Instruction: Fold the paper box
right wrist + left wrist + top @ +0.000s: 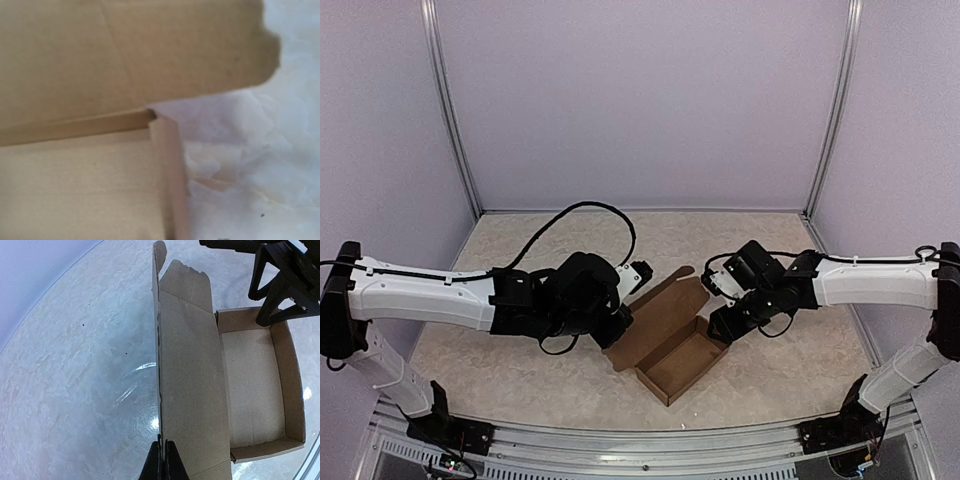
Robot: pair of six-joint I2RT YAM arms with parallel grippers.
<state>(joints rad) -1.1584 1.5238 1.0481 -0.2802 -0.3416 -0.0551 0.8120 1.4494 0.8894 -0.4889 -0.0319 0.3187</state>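
The paper box (675,345) lies mid-desk (520,385), long axis running near-left to far-right – my left tool (163,450) is clenched on the raised lid flap (187,365), the tray lying to its right – the right tool (719,324) at the tray's far end, grip I cannot tell

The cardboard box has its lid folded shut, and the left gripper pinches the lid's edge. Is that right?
Not quite: the lid of the paper box is open, standing up beside the tray, not folded shut, as the left wrist view shows. The left gripper does pinch the lid's edge.
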